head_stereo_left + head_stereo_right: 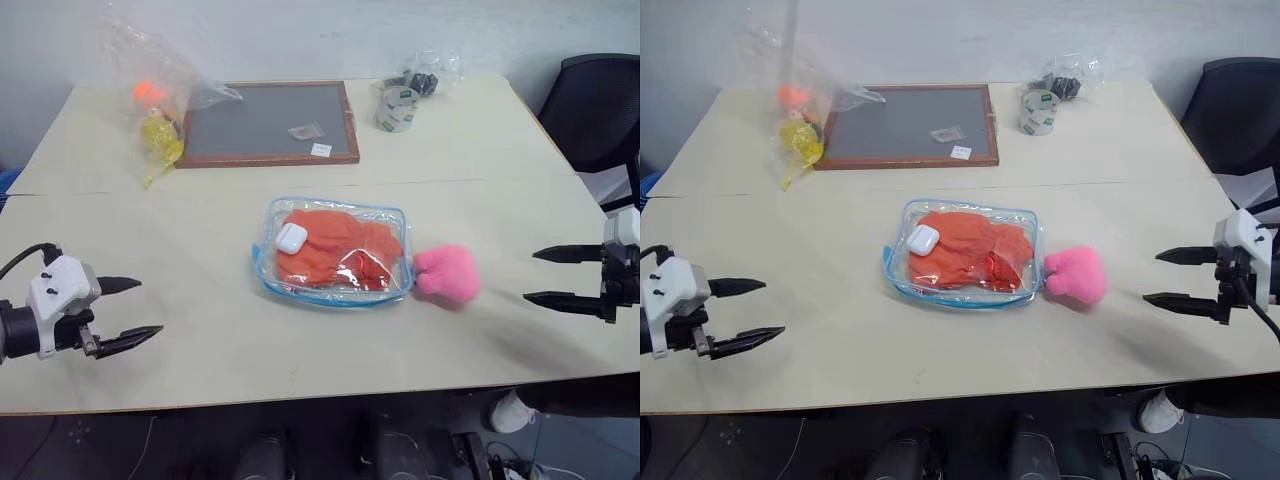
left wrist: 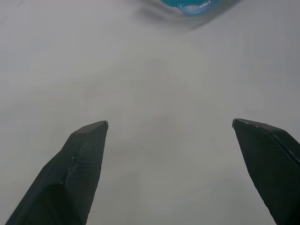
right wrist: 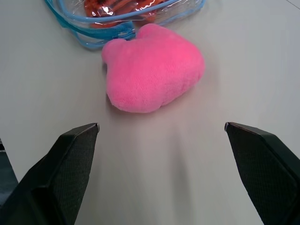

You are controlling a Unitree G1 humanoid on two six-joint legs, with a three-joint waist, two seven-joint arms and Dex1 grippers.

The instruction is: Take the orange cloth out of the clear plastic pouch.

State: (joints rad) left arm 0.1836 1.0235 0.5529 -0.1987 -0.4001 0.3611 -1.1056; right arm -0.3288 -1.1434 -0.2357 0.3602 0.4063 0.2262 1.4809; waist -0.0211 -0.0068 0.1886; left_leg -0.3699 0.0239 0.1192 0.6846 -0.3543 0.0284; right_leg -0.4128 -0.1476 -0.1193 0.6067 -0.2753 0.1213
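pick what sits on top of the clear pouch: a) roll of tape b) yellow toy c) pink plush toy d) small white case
d: a small white case rests on the clear pouch, over the orange cloth inside it; the pink plush toy lies beside the pouch on the table.

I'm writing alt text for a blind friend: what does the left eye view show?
A clear plastic pouch holding an orange cloth and a small white case lies mid-table, a pink plush toy touching its right end. Two open end effectors, left and right, flank it, apart from everything.
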